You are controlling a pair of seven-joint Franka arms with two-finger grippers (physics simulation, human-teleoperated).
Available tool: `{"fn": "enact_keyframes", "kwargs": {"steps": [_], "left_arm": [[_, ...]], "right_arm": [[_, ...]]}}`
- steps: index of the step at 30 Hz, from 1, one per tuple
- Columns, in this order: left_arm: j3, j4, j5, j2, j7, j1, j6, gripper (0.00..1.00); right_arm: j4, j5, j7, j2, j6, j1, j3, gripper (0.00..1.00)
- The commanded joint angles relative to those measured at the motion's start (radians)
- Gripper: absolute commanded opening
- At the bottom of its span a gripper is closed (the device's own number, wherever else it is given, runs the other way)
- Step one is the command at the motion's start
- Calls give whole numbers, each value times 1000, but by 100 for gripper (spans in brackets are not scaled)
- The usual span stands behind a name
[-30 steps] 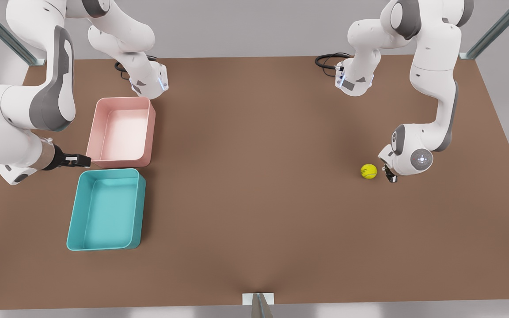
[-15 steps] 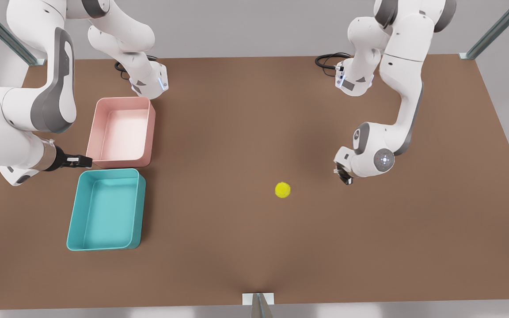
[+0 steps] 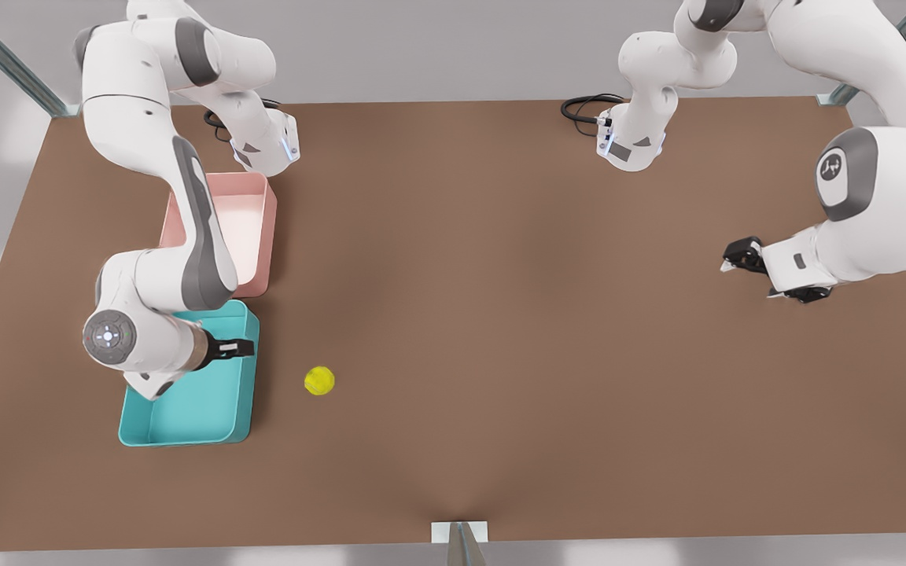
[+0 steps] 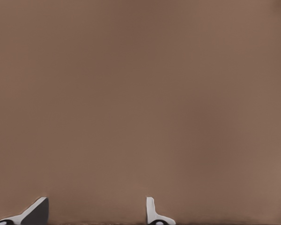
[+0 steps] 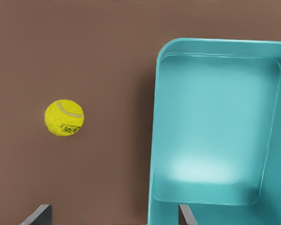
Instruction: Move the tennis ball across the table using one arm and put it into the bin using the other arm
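The right hand (image 3: pixel 244 347) hangs over the teal bin (image 3: pixel 221 409), fingers apart with nothing between them. The tennis ball (image 3: pixel 319 380) lies on the brown counter (image 3: pixel 484 314) just beyond that hand, near the bin's wall. Well apart, the left hand (image 3: pixel 728 259) hovers over bare counter, fingers spread.

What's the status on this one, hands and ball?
Right hand open over the bin. Left hand open over bare table, empty. Tennis ball on table beside bin, nothing between.
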Motion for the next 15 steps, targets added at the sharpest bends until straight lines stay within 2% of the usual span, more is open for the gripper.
{"fn": "enact_keyframes", "kwargs": {"steps": [1, 15], "left_arm": [[1, 1, 15, 1, -601, 3, -104, 100], [0, 1, 16, 13, -522, 27, -104, 100]], "right_arm": [[-1, 8, 54, 29, 200, 10, 0, 100], [81, 5, 106, 209, 426, 67, 0, 100]]}}
